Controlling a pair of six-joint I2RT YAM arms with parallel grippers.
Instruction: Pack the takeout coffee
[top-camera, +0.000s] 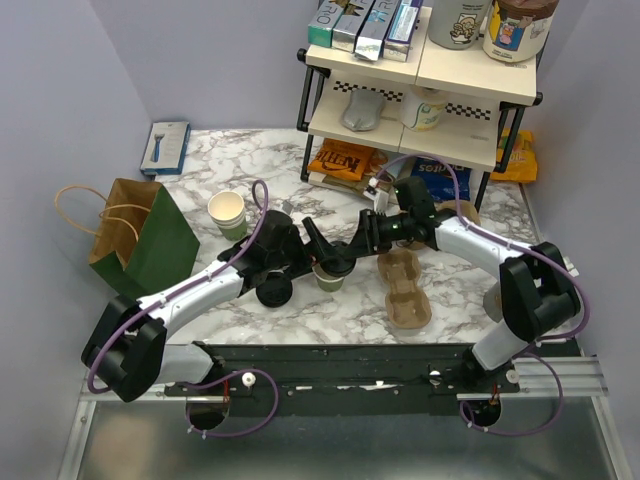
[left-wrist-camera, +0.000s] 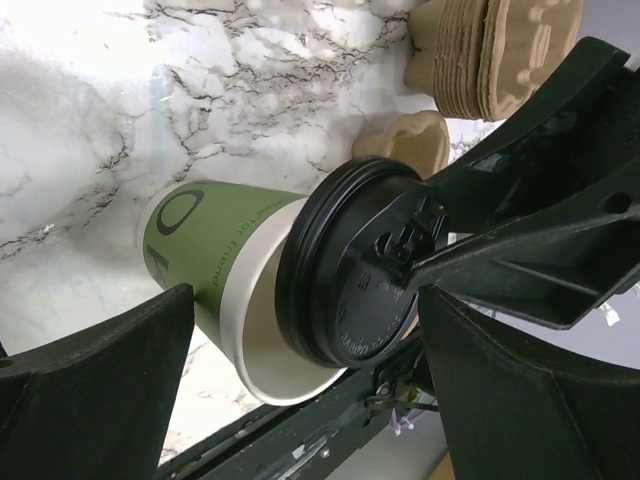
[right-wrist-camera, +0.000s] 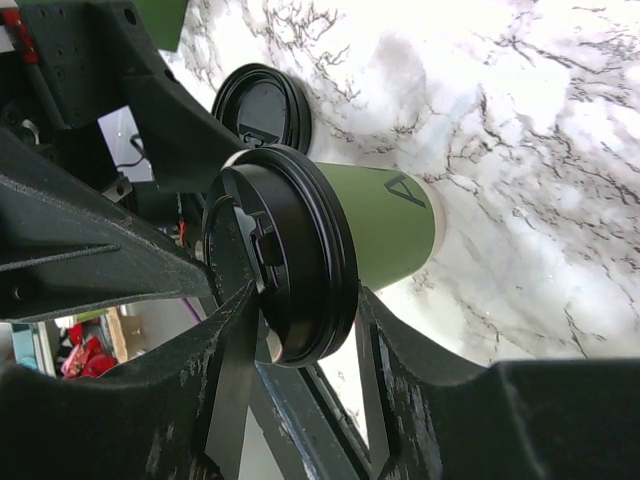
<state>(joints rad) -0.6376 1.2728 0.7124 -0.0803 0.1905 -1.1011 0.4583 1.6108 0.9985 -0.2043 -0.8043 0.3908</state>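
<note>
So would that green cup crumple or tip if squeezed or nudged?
The green cup looks like thin paper, so a hard squeeze would probably dent it. Its base is narrower than its rim, so a nudge may tip it. Its black lid sits askew, only partly on, and could pop off.

The lid (left-wrist-camera: 350, 270) sits askew on the cup (left-wrist-camera: 215, 245), carrier (top-camera: 403, 290) to its right.
</note>
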